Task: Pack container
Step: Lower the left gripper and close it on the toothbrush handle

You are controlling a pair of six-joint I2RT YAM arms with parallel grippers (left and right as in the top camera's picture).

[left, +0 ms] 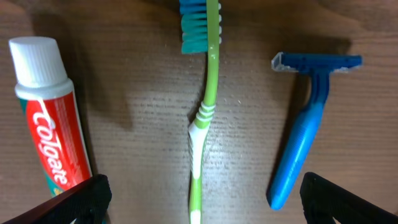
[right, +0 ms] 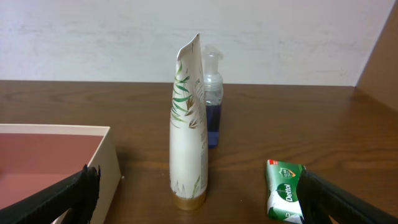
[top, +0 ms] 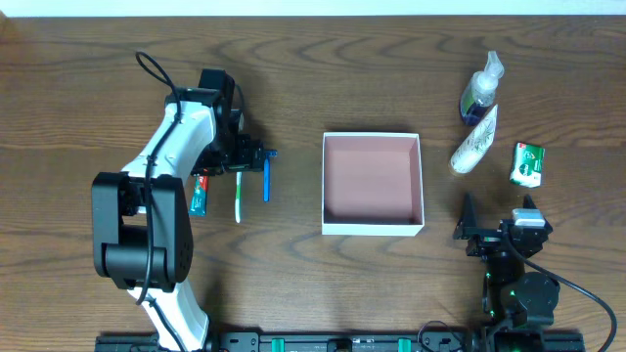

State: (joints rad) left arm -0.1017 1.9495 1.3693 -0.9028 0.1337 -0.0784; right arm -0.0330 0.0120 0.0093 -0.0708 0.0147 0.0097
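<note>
The container (top: 373, 229), a shallow white-walled box with a pinkish inside, stands mid-table with nothing in it. Its corner shows in the right wrist view (right: 109, 163). My left gripper (top: 241, 160) is open and empty. It hangs over a green toothbrush (left: 204, 118), with a Colgate toothpaste tube (left: 48, 118) to one side and a blue razor (left: 303, 143) to the other. The toothbrush lies between its fingers (left: 205, 208), untouched. My right gripper (top: 499, 223) is open and empty, raised near the front edge. Its fingers (right: 199, 210) face a white leaf-printed tube (right: 189, 124).
A blue pump bottle (right: 212, 99) stands behind the white tube, and a green Dettol soap (right: 284, 198) lies to its right. From overhead the bottle (top: 481, 93), tube (top: 475, 143) and soap (top: 528, 163) sit right of the container, and the toothbrush (top: 238, 196), razor (top: 266, 182) and toothpaste (top: 200, 196) left of it.
</note>
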